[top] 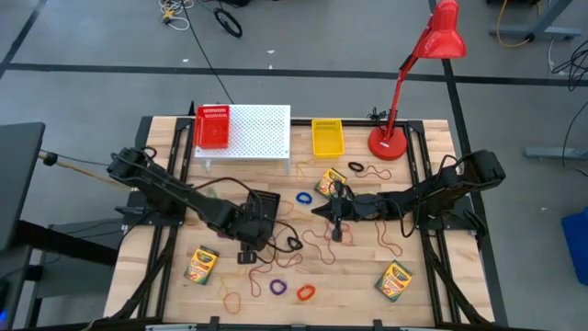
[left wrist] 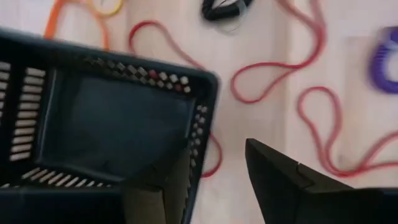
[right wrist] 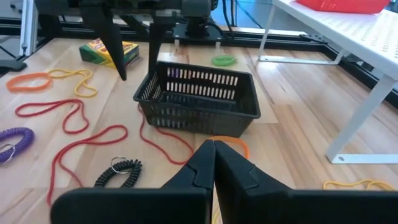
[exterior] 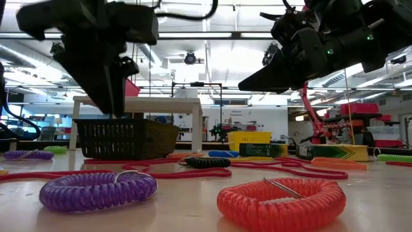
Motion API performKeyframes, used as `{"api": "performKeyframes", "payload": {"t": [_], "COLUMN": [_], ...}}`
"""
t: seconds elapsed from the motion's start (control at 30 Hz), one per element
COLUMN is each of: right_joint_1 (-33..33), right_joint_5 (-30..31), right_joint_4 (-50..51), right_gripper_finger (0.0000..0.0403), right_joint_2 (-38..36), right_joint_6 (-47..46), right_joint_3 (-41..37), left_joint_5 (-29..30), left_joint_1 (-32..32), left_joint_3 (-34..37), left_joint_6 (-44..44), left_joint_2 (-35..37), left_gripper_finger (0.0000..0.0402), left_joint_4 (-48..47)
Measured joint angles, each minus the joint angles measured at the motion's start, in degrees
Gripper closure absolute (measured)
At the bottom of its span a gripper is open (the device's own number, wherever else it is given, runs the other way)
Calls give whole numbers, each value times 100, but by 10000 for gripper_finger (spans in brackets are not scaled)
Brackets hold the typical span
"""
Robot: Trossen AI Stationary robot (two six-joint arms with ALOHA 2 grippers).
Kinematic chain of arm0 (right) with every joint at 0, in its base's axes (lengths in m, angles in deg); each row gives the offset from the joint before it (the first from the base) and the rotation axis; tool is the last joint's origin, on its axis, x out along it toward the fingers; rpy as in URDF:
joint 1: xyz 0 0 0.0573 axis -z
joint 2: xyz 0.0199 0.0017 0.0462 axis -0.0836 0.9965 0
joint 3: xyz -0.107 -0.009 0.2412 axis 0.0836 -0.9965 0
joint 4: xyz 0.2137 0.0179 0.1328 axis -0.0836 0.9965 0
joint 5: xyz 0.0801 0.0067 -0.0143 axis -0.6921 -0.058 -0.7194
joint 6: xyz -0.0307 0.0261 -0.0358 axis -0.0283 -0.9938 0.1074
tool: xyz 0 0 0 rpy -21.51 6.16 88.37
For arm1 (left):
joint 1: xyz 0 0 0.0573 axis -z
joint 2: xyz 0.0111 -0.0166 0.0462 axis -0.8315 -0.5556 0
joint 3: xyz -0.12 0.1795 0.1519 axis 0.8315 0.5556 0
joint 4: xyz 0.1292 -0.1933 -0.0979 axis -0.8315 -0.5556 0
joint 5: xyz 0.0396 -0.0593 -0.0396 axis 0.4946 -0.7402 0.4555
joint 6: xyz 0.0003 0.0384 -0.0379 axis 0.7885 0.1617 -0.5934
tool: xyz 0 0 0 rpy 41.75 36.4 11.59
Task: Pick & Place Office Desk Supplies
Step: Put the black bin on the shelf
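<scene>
A black mesh basket (top: 264,204) stands on the table's middle. My left gripper (left wrist: 214,152) is open and points steeply down at the basket's near corner (right wrist: 151,74), one finger over the wall and one outside it. My right gripper (right wrist: 211,163) hovers shut over the table right of the basket, with nothing between its fingers. Crayon boxes (top: 201,264), (top: 393,280), (top: 329,181) lie flat on the wood. Red rubber bands (right wrist: 68,115), a black coil loop (right wrist: 118,173), a purple coil (exterior: 96,190) and an orange coil (exterior: 280,200) lie loose around the basket. My left gripper has one finger (left wrist: 155,199) over the black basket's wall near its corner and the other finger (left wrist: 280,180) outside it, coming from above. I cannot tell whether either finger touches the wall. The basket rests on the table.
A white perforated stand (top: 262,138) at the far edge carries a red basket (top: 213,127). A yellow basket (top: 327,138) and a red desk lamp (top: 390,142) stand to its right. A blue loop (top: 303,197) lies between the arms.
</scene>
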Motion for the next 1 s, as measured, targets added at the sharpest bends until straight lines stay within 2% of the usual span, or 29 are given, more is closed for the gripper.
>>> {"api": "performKeyframes", "payload": {"t": [0.4, 0.73, 0.9, 1.0], "right_joint_1": [6, 6, 6, 8], "right_joint_5": [0, 0, 0, 0], "right_joint_4": [-17, -17, -20, -20], "right_gripper_finger": [392, 392, 392, 392], "right_joint_2": [0, 2, 2, 2], "right_joint_6": [188, 250, 252, 254], "right_joint_3": [0, 0, 0, 0], "left_joint_5": [277, 393, 655, 997], "left_joint_1": [-4, -6, 9, 33], "left_joint_3": [2, -20, -494, -1023], "left_joint_6": [-285, -196, -89, -38], "left_joint_2": [-273, -267, -153, -53], "left_gripper_finger": [283, 341, 386, 386], "left_joint_4": [-170, -382, -868, -1399]}}
